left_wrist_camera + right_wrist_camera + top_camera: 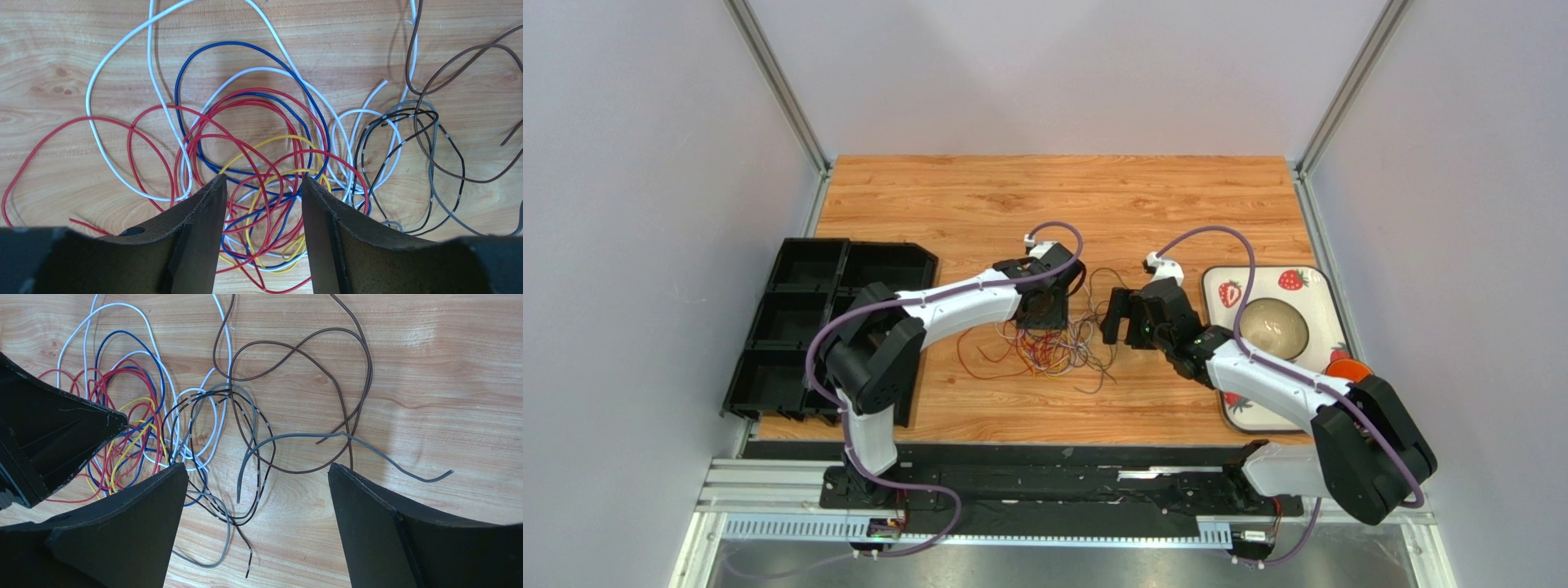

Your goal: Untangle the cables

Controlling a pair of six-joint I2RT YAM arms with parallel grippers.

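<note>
Many hair-thin cables (1053,347) in red, yellow, blue, white, brown, grey and black lie looped on the wooden table (1014,196) between black bins (799,325) and a strawberry tray (1308,288), the tangle spreading left to right, with the left gripper (263,179) parted astride the red-yellow knot and the right gripper (258,467) spread wide, holding nothing.

table (1051,196): smooth wood grain, slight sheen
cables (264,202): smooth, glossy plastic sheath
left fingers (196,245): matt black, slightly rough
</note>
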